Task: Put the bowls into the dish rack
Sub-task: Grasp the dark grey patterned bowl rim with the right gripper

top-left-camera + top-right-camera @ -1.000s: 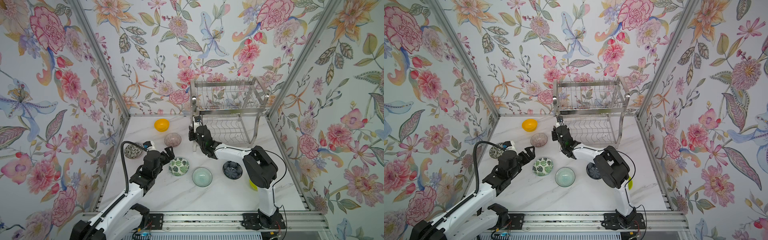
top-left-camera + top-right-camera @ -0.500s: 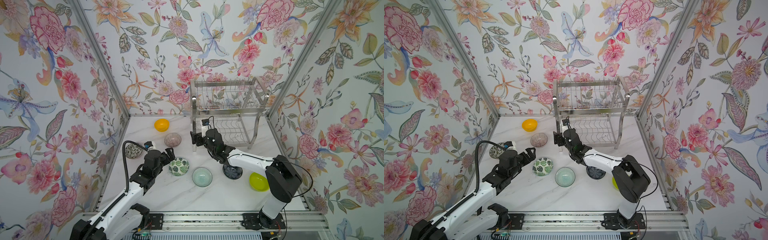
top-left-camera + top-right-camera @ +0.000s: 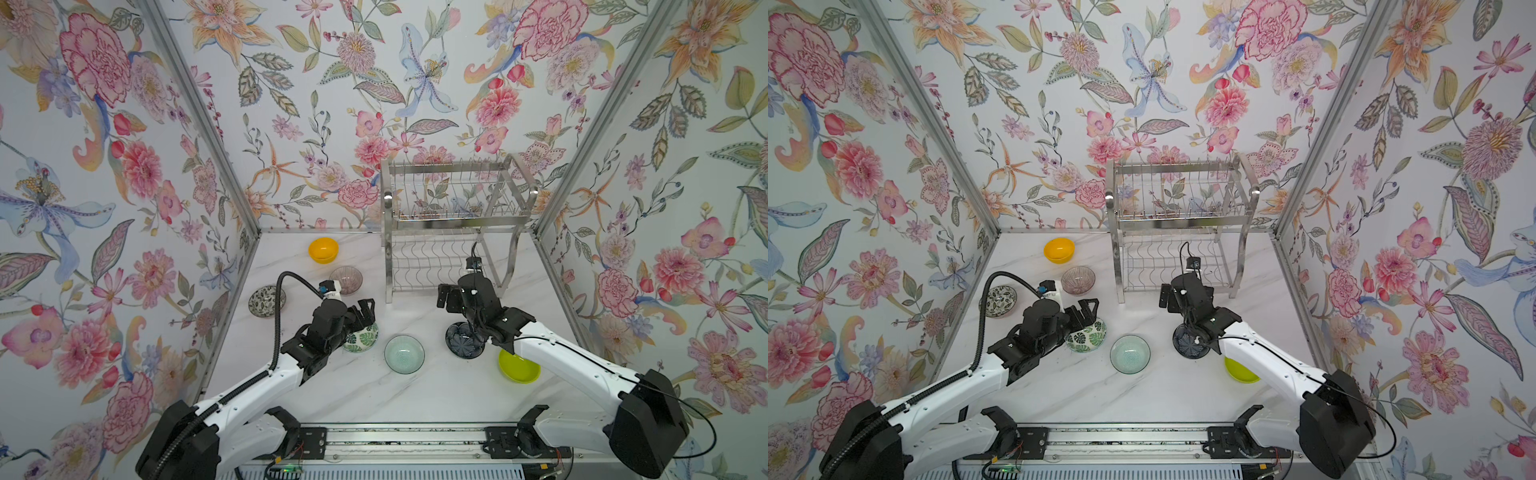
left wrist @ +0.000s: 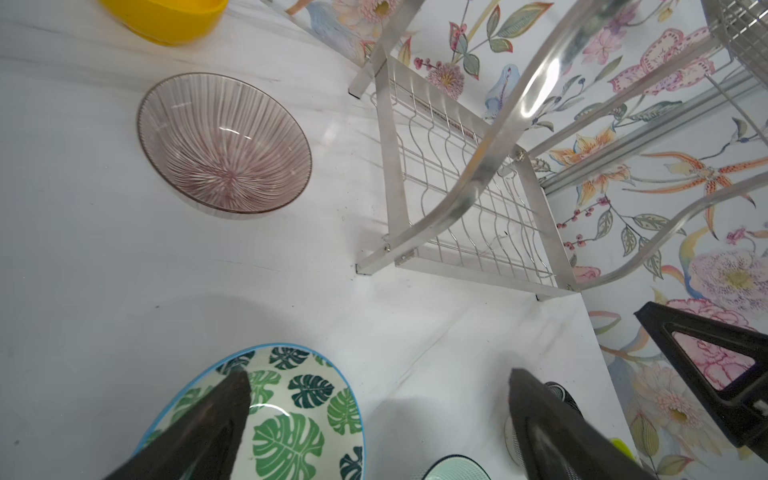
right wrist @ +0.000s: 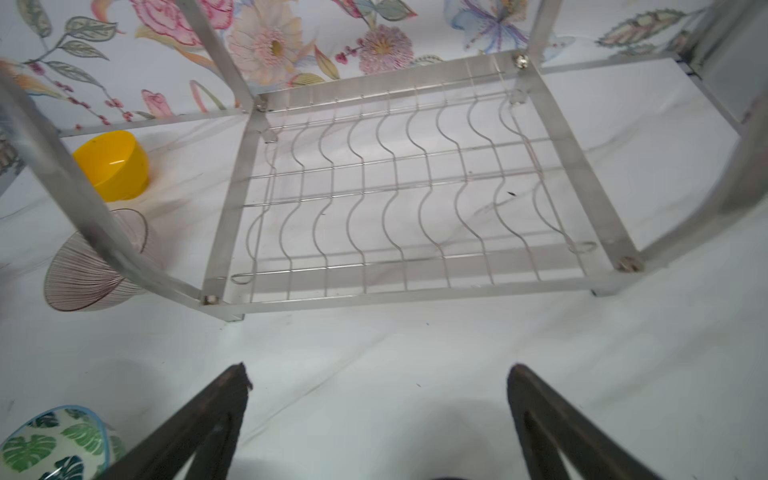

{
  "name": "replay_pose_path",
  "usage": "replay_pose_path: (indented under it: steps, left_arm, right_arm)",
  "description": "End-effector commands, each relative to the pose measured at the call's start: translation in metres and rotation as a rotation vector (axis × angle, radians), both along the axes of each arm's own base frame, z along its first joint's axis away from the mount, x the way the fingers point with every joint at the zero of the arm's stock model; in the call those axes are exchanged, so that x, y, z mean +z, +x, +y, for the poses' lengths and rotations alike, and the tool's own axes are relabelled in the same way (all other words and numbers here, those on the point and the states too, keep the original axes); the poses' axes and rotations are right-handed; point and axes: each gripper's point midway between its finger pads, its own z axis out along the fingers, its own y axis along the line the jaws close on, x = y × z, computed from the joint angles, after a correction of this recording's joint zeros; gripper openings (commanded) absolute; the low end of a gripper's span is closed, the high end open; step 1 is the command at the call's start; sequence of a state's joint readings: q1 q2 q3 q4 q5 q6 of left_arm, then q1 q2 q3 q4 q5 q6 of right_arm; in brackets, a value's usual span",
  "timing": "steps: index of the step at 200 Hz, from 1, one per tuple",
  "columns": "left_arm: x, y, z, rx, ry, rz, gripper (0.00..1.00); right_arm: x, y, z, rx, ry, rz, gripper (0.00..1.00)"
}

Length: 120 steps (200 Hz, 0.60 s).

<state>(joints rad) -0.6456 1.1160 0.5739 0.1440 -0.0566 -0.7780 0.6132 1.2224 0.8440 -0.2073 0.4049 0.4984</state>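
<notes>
Left fingers [image 4: 199, 432] stand spread wide with nothing between them, one of them over the leaf-print bowl [image 3: 365, 340] at the middle left of the worktop [image 3: 374, 399]. Right fingers [image 5: 552, 428] are spread just as wide and hold nothing, hanging just on the near side of the dish rack [image 3: 453, 220], which stands far right against the back wall. All seven bowls sit on the worktop. The orange-yellow bowl [image 3: 323, 249] and pinkish ribbed bowl [image 3: 345, 274] are left of the rack. The speckled bowl [image 3: 266, 300] is by the left wall and the pale green glass bowl [image 3: 404, 354] is central. The navy bowl [image 3: 461, 343] lies partly under the right arm, with the lime-green bowl [image 3: 519, 368] just to its near right.
</notes>
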Motion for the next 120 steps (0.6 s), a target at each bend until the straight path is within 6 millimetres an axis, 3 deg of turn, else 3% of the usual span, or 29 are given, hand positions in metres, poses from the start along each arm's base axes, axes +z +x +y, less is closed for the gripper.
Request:
replay_pose_path:
  steps: [1,23,33,58,120]
  left_arm:
    - [0.026,0.006,-0.034,-0.076,-0.038,-0.087,0.99]
    - [0.027,0.004,-0.055,-0.118,-0.075,-0.098,0.99]
    - [0.027,0.003,-0.066,-0.141,-0.091,-0.098,0.99]
    - [0.019,0.001,-0.086,-0.188,-0.085,-0.073,0.99]
    - [0.0,0.0,-0.102,-0.221,-0.089,-0.025,0.99]
  right_arm:
    - [-0.045,-0.041,-0.041,-0.106,-0.008,0.21,0.94]
    - [-0.064,-0.063,-0.051,-0.118,-0.011,0.282,0.87]
    - [-0.074,-0.068,-0.066,-0.163,-0.01,0.32,0.85]
    - [-0.1,-0.082,-0.073,-0.177,0.041,0.395,0.8]
    - [-0.131,-0.088,-0.073,-0.174,0.121,0.469,0.58]
